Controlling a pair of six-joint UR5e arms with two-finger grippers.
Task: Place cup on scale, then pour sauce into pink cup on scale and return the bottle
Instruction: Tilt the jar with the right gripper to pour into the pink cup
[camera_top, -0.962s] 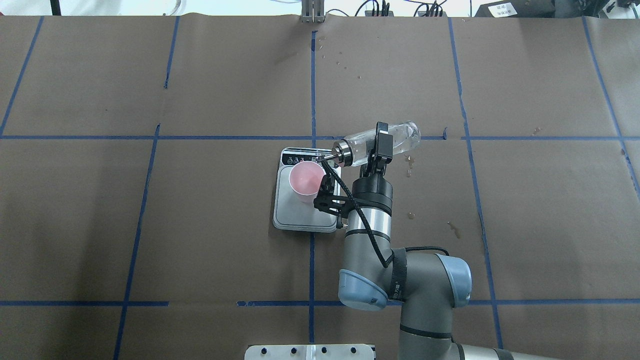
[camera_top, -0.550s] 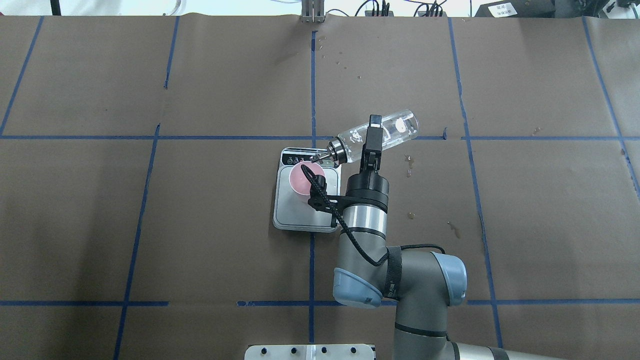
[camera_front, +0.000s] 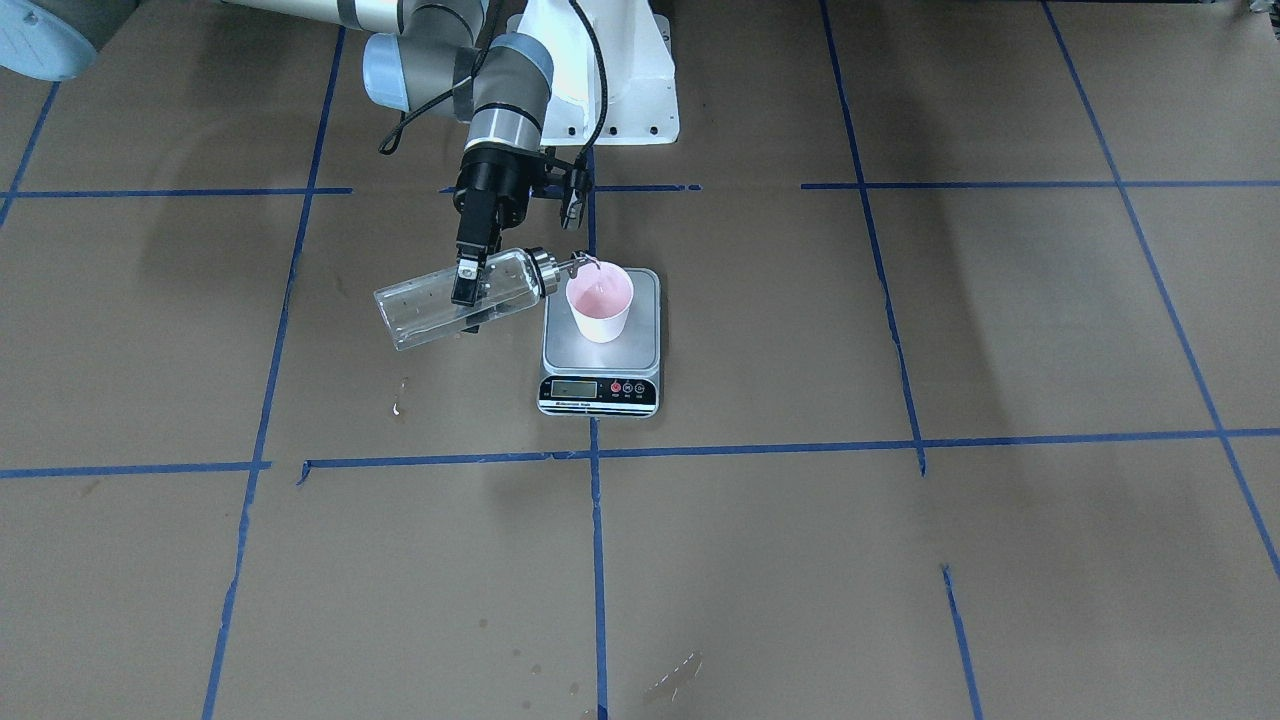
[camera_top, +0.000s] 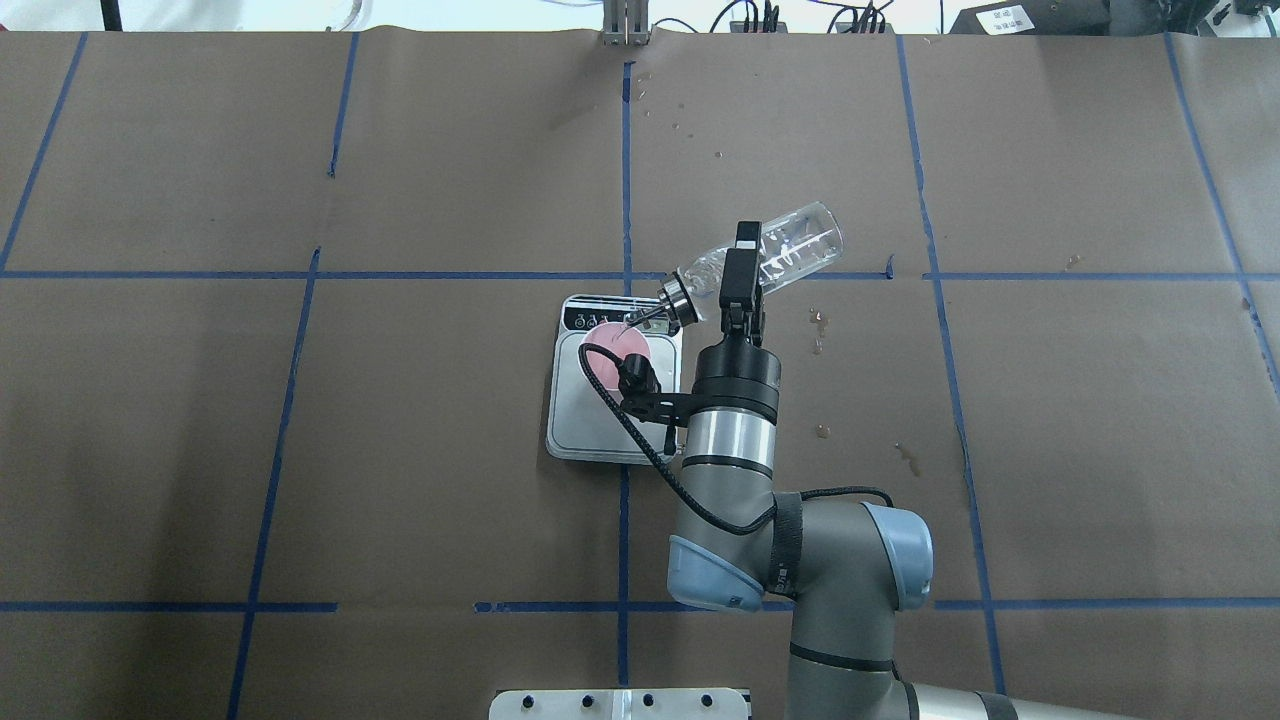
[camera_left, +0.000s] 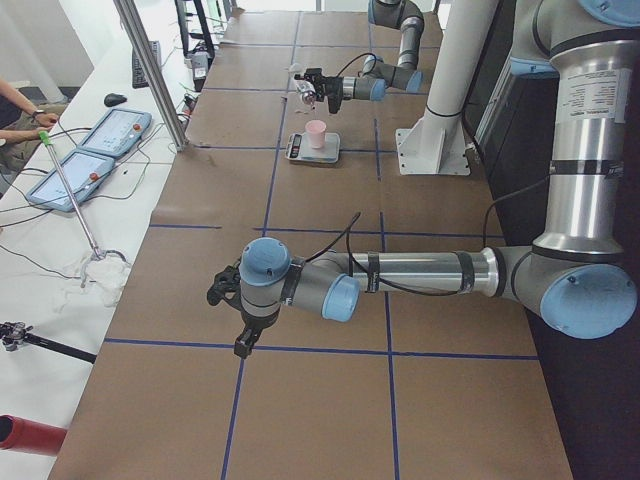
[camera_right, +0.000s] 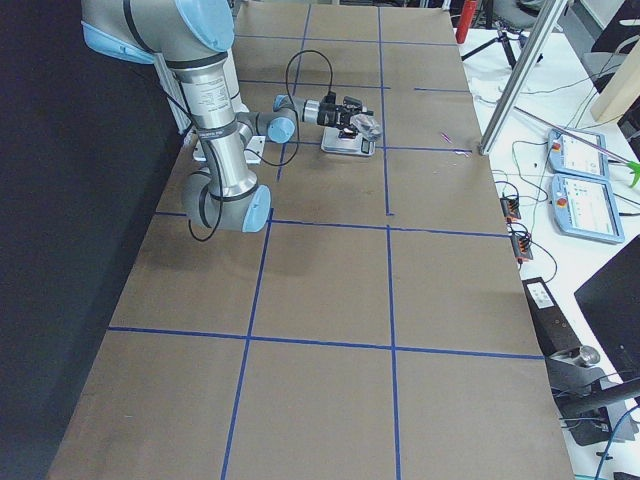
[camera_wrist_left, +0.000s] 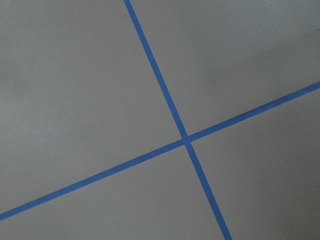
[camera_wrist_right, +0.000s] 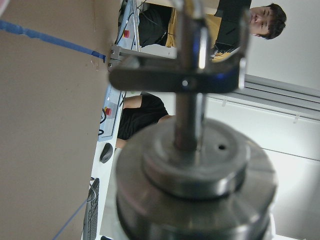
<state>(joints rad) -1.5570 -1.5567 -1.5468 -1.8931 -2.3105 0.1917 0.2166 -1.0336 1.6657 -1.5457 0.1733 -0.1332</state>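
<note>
My right gripper (camera_top: 742, 272) is shut on the clear glass bottle (camera_top: 795, 245) and holds it tilted, base up and spout down to the left. The metal spout (camera_front: 577, 264) hangs over the rim of the pink cup (camera_front: 600, 297), and a thin stream of clear sauce runs from it into the cup. The cup stands upright on the scale (camera_front: 642, 345). In the overhead view the wrist camera mount partly hides the cup (camera_top: 605, 338). The right wrist view shows the bottle's collar (camera_wrist_right: 195, 170) close up. My left gripper (camera_left: 243, 343) hovers far away over bare table; it is empty, but I cannot tell whether it is open.
Wet spots lie on the brown paper (camera_front: 398, 405) right of the scale (camera_top: 818, 328) and near the bottle. The robot's white base (camera_front: 600, 90) stands behind the scale. Tablets (camera_left: 110, 130) and an operator's arm (camera_left: 20, 120) are beyond the table's far side.
The right gripper has tipped the bottle more steeply, spout lower over the cup, and shifted slightly left and away. The wrist camera mount now covers more of the cup.
</note>
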